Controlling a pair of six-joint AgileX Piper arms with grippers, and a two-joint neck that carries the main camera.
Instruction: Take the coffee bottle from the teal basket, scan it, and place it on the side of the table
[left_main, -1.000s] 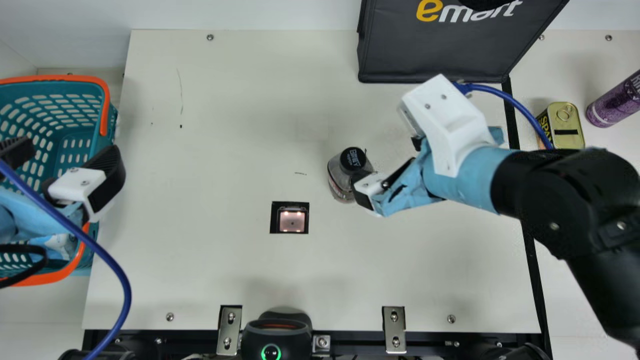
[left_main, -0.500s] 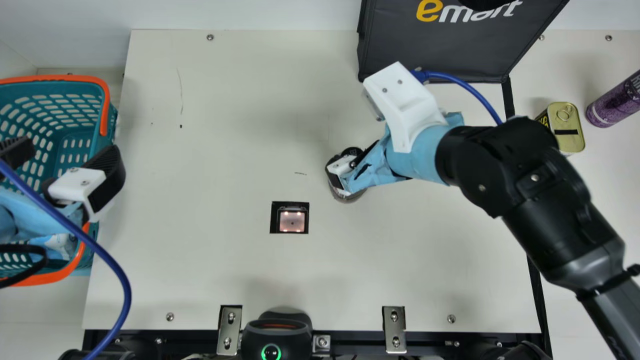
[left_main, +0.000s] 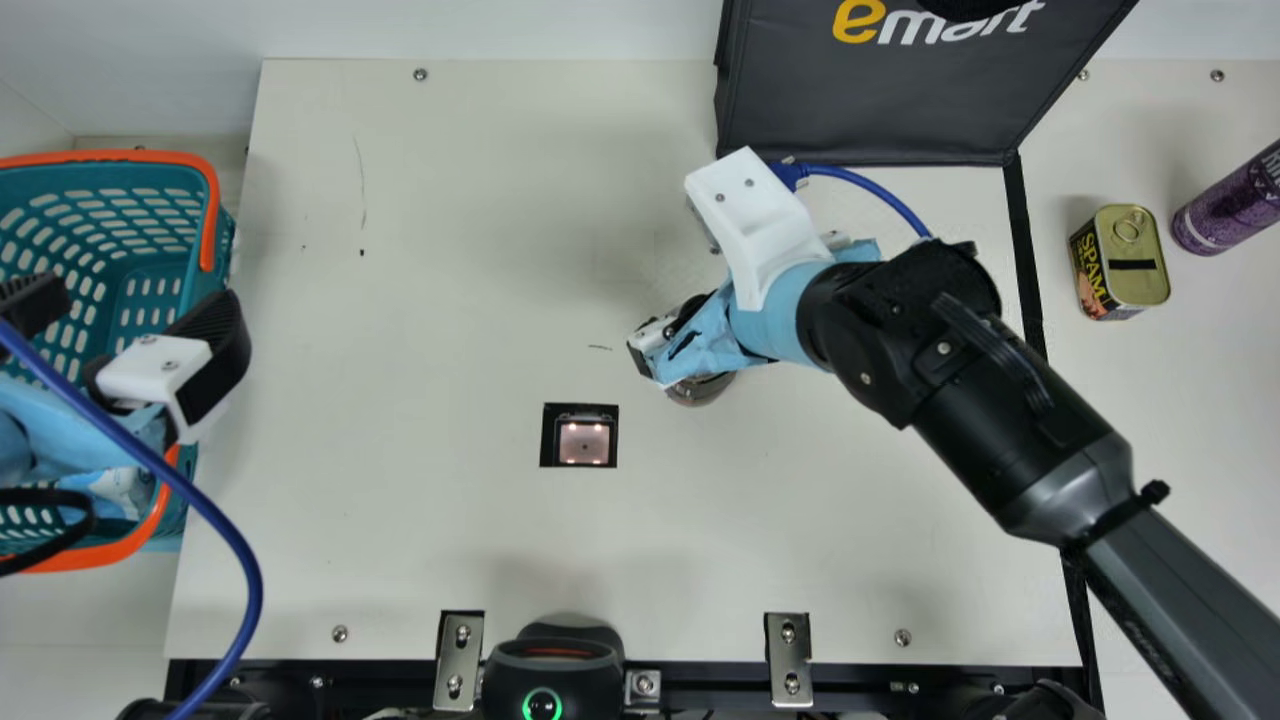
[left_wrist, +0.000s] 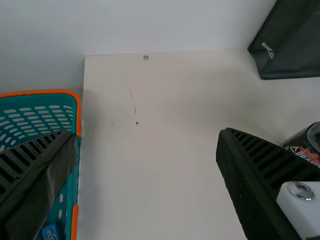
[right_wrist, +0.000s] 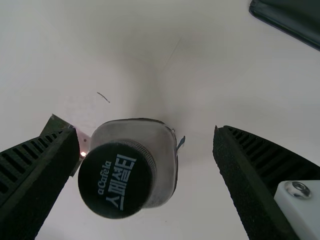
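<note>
The right gripper (right_wrist: 146, 132) is spread wide, and nothing is held by it. The bottle (right_wrist: 160, 165) is seen standing on the table (left_main: 450, 300), in the gap between the two fingers, much nearer to one than to the other. Whether that near finger is touched by the cap (right_wrist: 116, 182) cannot be told.

Trouble could be made by that lopsided gap. If the gripper is shut now, the bottle may be bumped by one finger first – and slid along or knocked over. If the arm is lowered without being moved sideways a bit, the cap could be landed on by a finger. If only the cap is pinched, the bottle may be swung or dropped on the way up.

The scanner (left_main: 584, 440) is set close by, past the near finger, so the bottle could be pushed onto it by a hard shove. Later, if the code is covered by a finger, the scan may be missed.

The left gripper (left_main: 140, 303) is open too, by the basket (left_main: 110, 157), well away from the right one.
</note>
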